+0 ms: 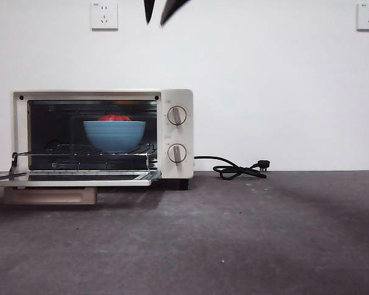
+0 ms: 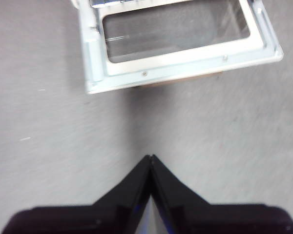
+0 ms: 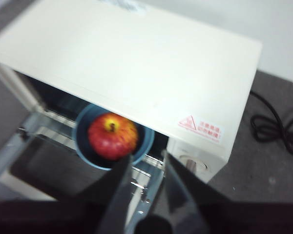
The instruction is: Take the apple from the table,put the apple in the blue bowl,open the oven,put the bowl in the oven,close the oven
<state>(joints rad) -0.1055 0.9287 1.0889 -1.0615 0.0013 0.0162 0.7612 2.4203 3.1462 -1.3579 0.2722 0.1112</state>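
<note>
Inside the oven [image 1: 172, 101], the bowl [image 1: 114, 134] sits on the wire rack [image 1: 86, 150] with the apple [image 3: 113, 136] in it. From the front, only a red bit of the apple peeks over the bowl's rim, at 12 o'clock of the bowl. The door [image 1: 74, 178] is still folded down flat, just above the worktop [image 1: 234, 239], so closing it looks like the one job left.

The right end effector [image 3: 142, 168] hangs above the oven's front edge, with the bowl at about 11 o'clock from its tips. Its jaws are parted a little and hold nothing. The left end effector [image 2: 151, 157] hangs over the bare worktop, with the door's outer edge at about 12 o'clock. Its jaws are pressed together, tips touching, with nothing between them.

To close the door well, I think an end effector should get under the door's outer edge or its handle [image 1: 49, 195] and lift it in a smooth swing up. It should push slowly at the end, so the oven does not slide and the bowl stays put. The cord [image 1: 237, 169] lies at 3 o'clock of the oven, well out of the way.
</note>
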